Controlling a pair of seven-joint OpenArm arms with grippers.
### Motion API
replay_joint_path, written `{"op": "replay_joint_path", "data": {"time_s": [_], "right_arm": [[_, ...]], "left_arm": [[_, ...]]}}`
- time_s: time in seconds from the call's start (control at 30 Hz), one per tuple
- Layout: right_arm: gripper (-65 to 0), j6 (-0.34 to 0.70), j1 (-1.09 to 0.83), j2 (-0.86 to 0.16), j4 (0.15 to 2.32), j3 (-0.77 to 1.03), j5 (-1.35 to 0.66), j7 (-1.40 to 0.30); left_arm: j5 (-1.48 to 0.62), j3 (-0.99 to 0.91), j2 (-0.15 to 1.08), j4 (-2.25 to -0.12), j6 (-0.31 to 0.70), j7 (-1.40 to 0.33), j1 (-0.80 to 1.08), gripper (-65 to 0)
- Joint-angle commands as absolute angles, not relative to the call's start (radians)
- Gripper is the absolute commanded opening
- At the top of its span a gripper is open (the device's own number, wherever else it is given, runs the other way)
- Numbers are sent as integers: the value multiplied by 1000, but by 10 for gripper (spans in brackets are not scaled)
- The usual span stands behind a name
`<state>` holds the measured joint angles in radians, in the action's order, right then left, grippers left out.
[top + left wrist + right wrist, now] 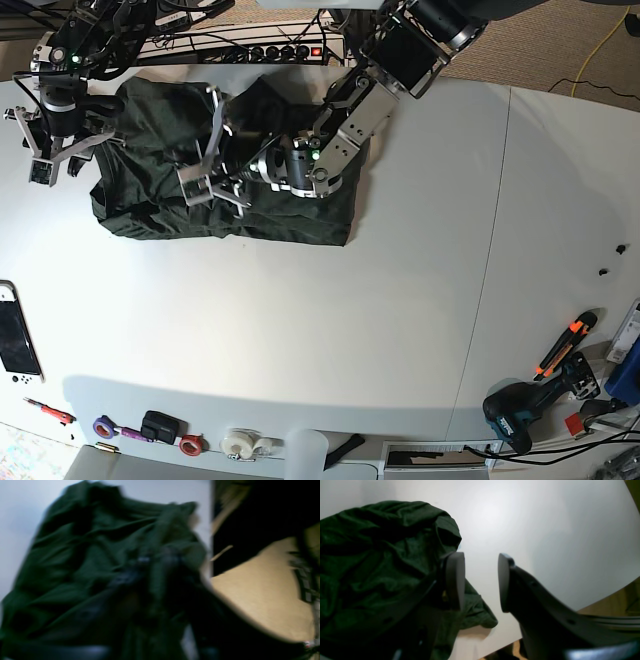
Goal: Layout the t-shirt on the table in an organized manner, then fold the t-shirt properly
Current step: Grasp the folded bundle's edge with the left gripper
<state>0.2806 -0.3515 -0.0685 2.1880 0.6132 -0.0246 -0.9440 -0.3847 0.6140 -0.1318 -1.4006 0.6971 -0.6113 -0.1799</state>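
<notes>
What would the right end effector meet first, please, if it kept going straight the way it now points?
Probably bare table. The open right end effector has white tabletop and, lower in the gap, part of the t-shirt between its fingers, with the rest of the t-shirt just off to one side; depth is unclear, so one finger might brush the fabric.

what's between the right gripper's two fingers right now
Bare white table and, lower in the gap, part of the t-shirt, seen in the right wrist view. The right gripper is open, and the rest of the t-shirt lies just beside it, behind one finger.
</notes>
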Motion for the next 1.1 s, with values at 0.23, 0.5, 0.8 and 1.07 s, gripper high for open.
{"op": "replay_joint_path", "data": {"time_s": [0.23,0.5,0.8,1.07], "right_arm": [[-421,271,-349,-183,2204,617,22,-902],[-279,266,-302,-316,2014,746,-181,-908],[-256,569,-43,-553,1402,992,-941,-1325],[-256,674,6,-626,952,939,-1271,-1396]], "left_arm": [[-435,610,-152,-1419,677,-669,-257,-389],[-423,610,-151,-1420,677,-733,-288,-388],[-420,610,-149,-1420,617,-725,-317,-388],[-420,610,-150,-1420,564,-709,-349,-387]]}}
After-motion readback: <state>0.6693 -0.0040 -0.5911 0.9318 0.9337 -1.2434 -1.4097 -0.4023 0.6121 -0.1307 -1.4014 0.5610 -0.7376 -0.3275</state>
